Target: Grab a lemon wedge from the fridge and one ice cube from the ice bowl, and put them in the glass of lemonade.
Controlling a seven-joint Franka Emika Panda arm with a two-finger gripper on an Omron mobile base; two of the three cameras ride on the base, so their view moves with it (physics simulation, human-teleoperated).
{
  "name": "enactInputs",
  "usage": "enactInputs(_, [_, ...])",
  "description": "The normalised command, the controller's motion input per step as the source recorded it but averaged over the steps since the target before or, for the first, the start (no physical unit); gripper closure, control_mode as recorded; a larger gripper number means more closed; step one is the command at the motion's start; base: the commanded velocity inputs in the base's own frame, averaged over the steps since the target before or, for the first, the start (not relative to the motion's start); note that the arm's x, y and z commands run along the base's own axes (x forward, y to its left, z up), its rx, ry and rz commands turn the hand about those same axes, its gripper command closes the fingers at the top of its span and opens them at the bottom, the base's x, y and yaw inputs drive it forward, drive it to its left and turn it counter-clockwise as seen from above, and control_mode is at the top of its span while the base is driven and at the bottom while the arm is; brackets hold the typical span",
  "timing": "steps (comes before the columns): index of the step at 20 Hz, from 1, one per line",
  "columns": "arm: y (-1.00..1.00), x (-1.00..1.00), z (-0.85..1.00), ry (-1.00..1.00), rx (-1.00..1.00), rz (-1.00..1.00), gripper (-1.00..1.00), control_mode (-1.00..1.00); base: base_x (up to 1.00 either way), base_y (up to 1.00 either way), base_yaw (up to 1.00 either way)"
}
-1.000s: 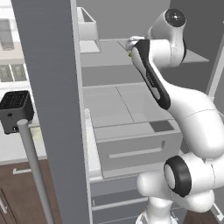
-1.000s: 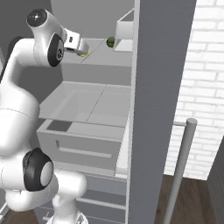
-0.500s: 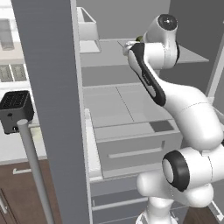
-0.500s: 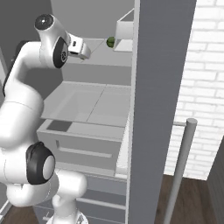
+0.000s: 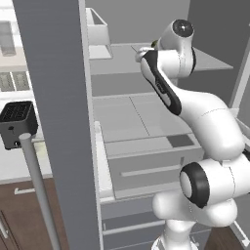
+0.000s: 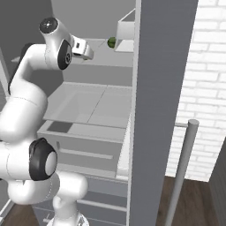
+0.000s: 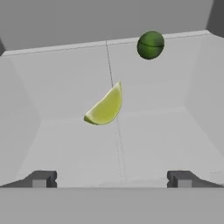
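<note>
The wedge lies on a pale shelf inside the fridge, a round green fruit beyond it near the back wall, and the gripper hangs before the wedge, fingers spread wide, holding nothing.

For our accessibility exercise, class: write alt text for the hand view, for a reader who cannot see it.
A small pale yellow-green lemon wedge lies on a pale grey fridge shelf, ahead of the robot's open jaws, whose two dark fingertips rise at the bottom. A round dark green fruit sits farther back, near the shelf's rear wall.
</note>
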Motion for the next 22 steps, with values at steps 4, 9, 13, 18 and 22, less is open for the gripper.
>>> enactInputs(4, [0.0,0.51,0.02,0.0,0.0,-0.06,-1.0,-1.0,0.0,0.0,0.0])
enactInputs(9, [0.0,0.09,0.2,0.01,0.0,-0.04,-1.0,-1.0,0.0,0.0,0.0])
enactInputs(13, [0.0,0.11,0.04,0.06,0.0,-0.01,-1.0,-1.0,0.0,0.0,0.0])
enactInputs(18, [0.0,0.17,-0.13,0.12,0.0,0.0,-1.0,-1.0,0.0,0.0,0.0])
enactInputs(22, [0.0,0.15,-0.04,0.05,0.0,0.0,-1.0,-1.0,0.0,0.0,0.0])
